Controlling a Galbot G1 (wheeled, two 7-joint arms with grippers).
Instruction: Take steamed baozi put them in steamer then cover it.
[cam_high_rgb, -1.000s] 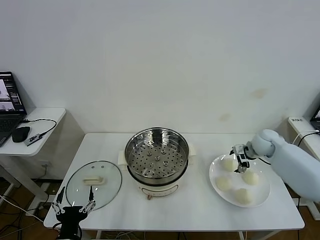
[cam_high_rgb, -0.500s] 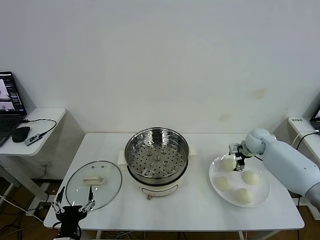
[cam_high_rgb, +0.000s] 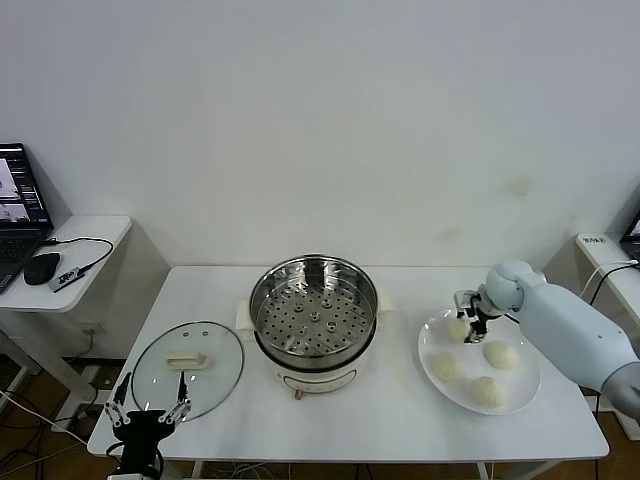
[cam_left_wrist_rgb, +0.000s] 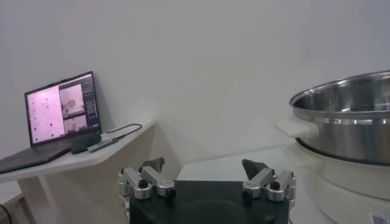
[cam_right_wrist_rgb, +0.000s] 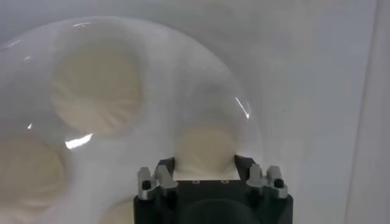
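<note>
Right wrist view: the right gripper (cam_right_wrist_rgb: 204, 176) has its jaws drawn in against the sides of one baozi (cam_right_wrist_rgb: 206, 148) on the plate (cam_right_wrist_rgb: 244, 115). Soft and light, it probably dents easily, so a gentle hold low on its flanks suits. The steamer (cam_high_rgb: 314, 306) stands well apart; the left gripper (cam_high_rgb: 148, 412) waits wide open.

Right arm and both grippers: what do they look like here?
The right arm has a smooth, rounded pale blue-white shell. Right gripper and left gripper are alike: black body, short silver metal finger mounts with round screws, dark fingertips. Some dark cables show.
</note>
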